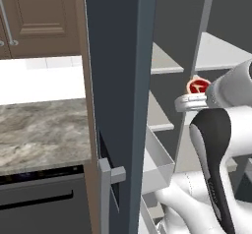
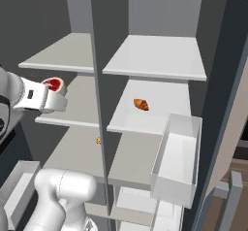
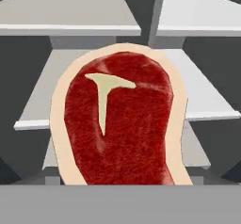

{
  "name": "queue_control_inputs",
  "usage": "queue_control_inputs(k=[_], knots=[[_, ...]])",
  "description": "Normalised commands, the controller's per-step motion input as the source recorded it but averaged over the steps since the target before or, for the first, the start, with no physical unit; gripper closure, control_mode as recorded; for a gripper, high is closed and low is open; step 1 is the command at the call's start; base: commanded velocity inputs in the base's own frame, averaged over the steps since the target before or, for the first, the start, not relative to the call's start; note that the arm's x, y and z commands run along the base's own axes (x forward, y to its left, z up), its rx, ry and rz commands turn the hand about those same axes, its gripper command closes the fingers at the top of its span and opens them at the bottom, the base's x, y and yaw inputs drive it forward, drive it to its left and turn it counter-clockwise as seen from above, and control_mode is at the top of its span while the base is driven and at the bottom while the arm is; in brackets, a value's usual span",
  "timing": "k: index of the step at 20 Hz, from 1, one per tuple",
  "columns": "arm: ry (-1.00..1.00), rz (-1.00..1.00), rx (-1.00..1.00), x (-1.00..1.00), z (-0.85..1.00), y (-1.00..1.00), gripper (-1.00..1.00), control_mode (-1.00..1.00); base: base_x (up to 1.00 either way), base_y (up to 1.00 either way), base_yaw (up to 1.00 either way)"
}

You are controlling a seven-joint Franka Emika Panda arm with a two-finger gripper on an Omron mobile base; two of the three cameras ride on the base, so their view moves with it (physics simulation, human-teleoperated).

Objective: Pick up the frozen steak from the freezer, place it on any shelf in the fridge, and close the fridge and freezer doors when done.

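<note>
Carrying the steak toward the fridge side

Frozen steak (image 3: 120,124) stands upright at the gripper (image 2: 54,93), long axis toward twelve o'clock, evidently clamped though the fingertips are hidden. Fridge shelf (image 2: 155,113) lies at three o'clock, past the divider.

You're looking at a glossy white arm (image 1: 216,189) with rounded links; a black panel (image 1: 214,152) is running along the link at 5 o'clock.
</note>
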Motion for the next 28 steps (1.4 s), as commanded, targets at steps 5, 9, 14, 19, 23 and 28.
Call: queue_control_inputs(k=[5,9,14,19,23,28], knots=[[0.05,-0.39,0.01,-0.73,-0.01,-1.0,1.0,-1.0,0.0,0.0,0.0],[0.07,-0.36,0.04,-0.07,0.0,-1.0,1.0,-1.0,0.0,0.0,0.0],[0.03,-0.16,0.05,0.72,0.0,-1.0,1.0,-1.0,0.0,0.0,0.0],[0.0,0.0,0.08,0.99,0.01,-1.0,1.0,-1.0,0.0,0.0,0.0],[0.0,0.13,0.07,0.89,0.17,-0.76,1.0,-1.0,0.0,0.0,0.0],[-0.01,0.19,0.01,0.69,0.36,-0.28,1.0,-1.0,0.0,0.0,0.0]])
